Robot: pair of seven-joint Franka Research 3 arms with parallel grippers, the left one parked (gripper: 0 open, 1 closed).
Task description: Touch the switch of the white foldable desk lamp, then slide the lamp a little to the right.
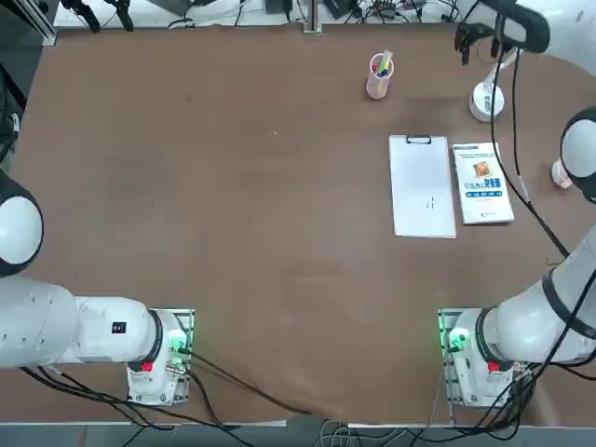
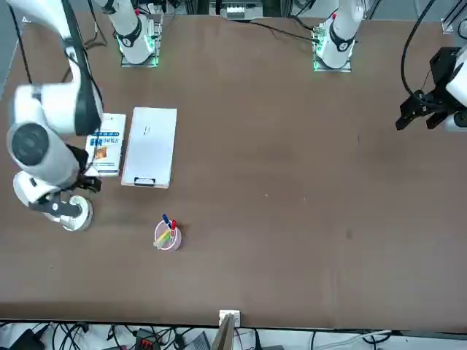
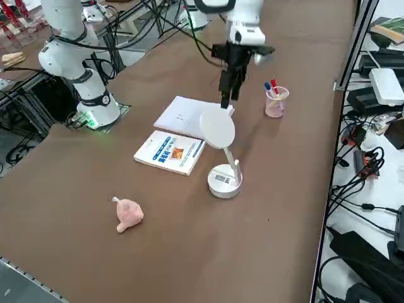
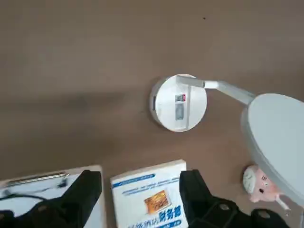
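The white foldable desk lamp stands at the table's far right, with a round disc base (image 1: 486, 101) (image 3: 224, 180) (image 4: 179, 102), a thin arm and a round flat head (image 3: 218, 129) (image 4: 278, 137). A small grey switch (image 4: 179, 112) sits on top of the base, under a red mark. My right gripper (image 3: 226, 95) (image 1: 470, 42) (image 4: 141, 190) hangs in the air above the lamp, well clear of it. Its fingers stand open with nothing between them. In the front view my arm covers most of the lamp; only the base (image 2: 73, 213) and part of the head show.
A blue-and-white book (image 1: 481, 182) (image 3: 169, 151) and a white clipboard (image 1: 422, 186) (image 3: 186, 117) lie side by side nearer my base than the lamp. A pink pen cup (image 1: 379, 76) (image 3: 276, 101) stands left of the lamp. A small pink toy (image 1: 562, 174) (image 3: 129, 214) lies near the right edge.
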